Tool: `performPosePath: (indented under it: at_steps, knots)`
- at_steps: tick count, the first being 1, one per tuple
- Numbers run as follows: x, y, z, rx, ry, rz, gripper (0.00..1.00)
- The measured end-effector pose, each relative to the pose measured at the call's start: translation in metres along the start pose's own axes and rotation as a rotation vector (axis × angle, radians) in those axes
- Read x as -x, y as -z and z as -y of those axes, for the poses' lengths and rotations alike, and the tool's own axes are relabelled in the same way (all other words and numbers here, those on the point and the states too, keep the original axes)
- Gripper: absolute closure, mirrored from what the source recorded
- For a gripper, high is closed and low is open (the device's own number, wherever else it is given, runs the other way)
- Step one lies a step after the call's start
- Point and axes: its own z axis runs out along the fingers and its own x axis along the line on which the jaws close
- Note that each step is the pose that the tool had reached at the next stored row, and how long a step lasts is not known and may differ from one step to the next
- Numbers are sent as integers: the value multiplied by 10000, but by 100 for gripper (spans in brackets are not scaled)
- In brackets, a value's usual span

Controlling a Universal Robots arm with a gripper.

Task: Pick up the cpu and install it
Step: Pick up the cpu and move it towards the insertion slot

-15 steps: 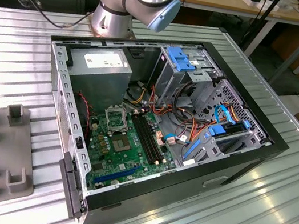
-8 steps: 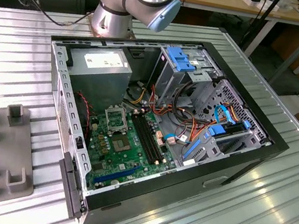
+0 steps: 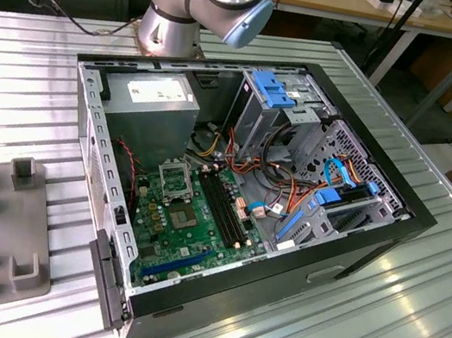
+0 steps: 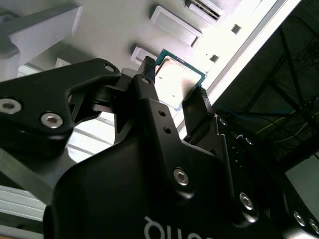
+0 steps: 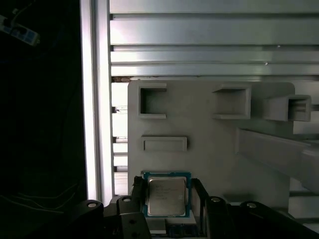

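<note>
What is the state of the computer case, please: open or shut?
Open: the computer case lies side panel off, with motherboard and drive bays exposed.

The cpu (image 5: 166, 196) sits in the claw (image 5: 167, 185), above the fixture (image 5: 209, 154) on the table (image 5: 199, 42).

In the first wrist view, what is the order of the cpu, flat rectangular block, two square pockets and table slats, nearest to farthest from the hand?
1. cpu, gripped in the hand.
2. flat rectangular block, on the grey tray just beyond.
3. two square pockets, further along the tray, level with each other.
4. table slats, past the tray's far edge.
</note>
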Motion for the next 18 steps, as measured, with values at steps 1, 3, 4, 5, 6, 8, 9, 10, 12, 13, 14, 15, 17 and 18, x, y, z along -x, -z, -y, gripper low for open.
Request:
performPosePath:
  at_steps: [1,3,4,5,6,8,9,10,12,13,14,15,17,18]
  knots:
    - [0,6,0,0,0,1,53]
    - [0,21,0,0,0,1,53]
    - [0,30,1,0,0,0,53]
    - [0,36,1,0,0,1,53]
    - [0,41,1,1,0,2,53]
    - [0,53,1,0,0,0,53]
    - [0,61,1,0,0,1,53]
    - [0,67,1,0,0,0,53]
    - [0,82,1,0,0,0,53]
    - [0,92,2,0,0,0,53]
    - [0,99,2,0,0,0,53]
    - [0,108,2,0,0,1,53]
    - [-1,127,2,0,0,0,53]
    - [-1,135,2,0,0,0,53]
